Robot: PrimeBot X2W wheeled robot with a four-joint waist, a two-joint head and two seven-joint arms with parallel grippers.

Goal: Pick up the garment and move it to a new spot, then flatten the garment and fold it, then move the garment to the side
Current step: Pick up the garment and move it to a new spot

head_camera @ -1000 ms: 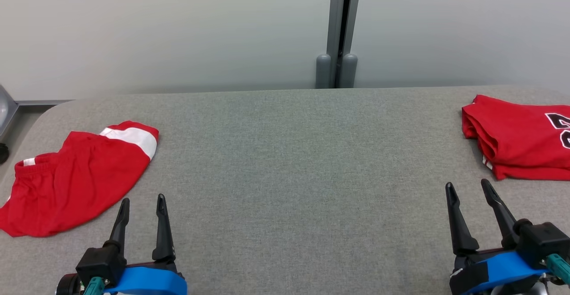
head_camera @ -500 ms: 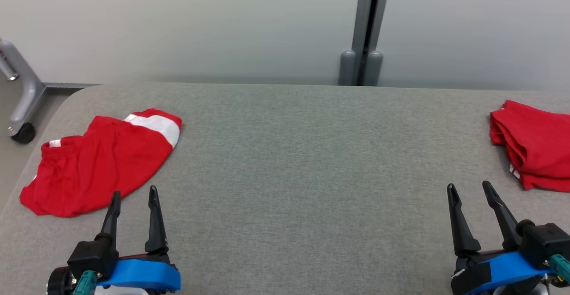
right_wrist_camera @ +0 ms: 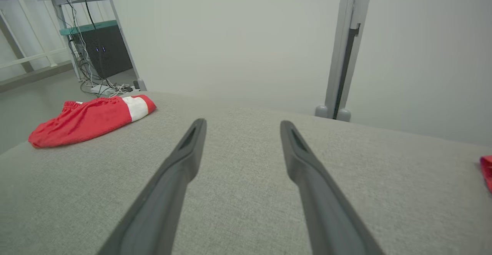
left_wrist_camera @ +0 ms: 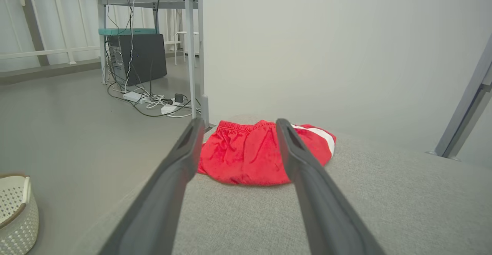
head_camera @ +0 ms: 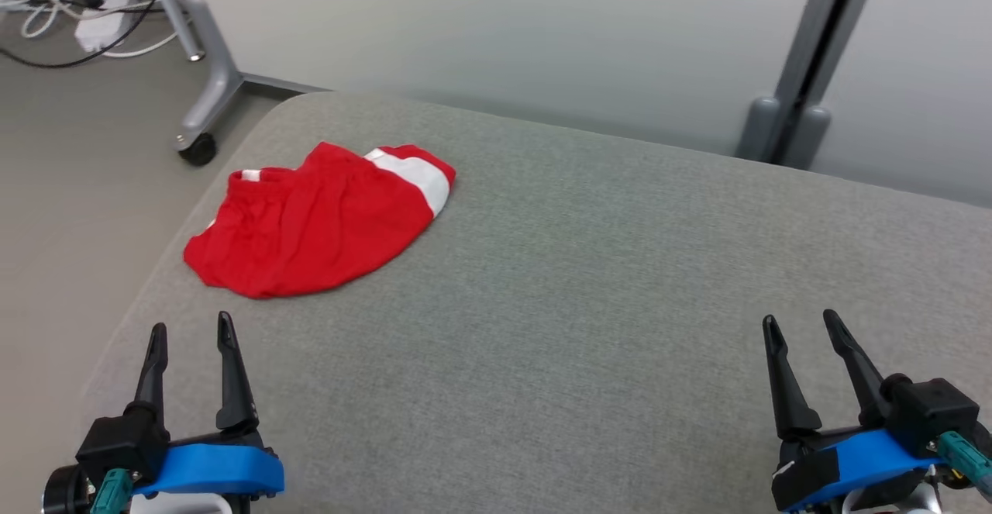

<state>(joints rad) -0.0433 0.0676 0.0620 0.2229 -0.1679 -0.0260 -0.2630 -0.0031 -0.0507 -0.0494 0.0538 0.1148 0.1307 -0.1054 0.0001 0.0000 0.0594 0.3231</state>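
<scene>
The garment (head_camera: 318, 219) is a pair of red shorts with a white band, lying crumpled near the far left corner of the grey table (head_camera: 589, 281). It also shows ahead in the left wrist view (left_wrist_camera: 246, 155) and at the left of the right wrist view (right_wrist_camera: 92, 118). My left gripper (head_camera: 191, 332) hovers open near the table's front left, a short way in front of the shorts, with nothing between its fingers (left_wrist_camera: 169, 182). At the front right my right gripper (head_camera: 802, 322) is open and empty, far from the shorts.
A second red cloth (right_wrist_camera: 486, 170) peeks in at the right edge of the right wrist view. Left of the table are a wheeled metal leg (head_camera: 203, 103), cables and a power strip (head_camera: 97, 22) on the floor, and a white basket (left_wrist_camera: 15, 209).
The head camera has turned to the left: the shorts now sit nearer the picture's middle and the folded red cloth at the right has left it. Both grippers stay open and well above the table.
</scene>
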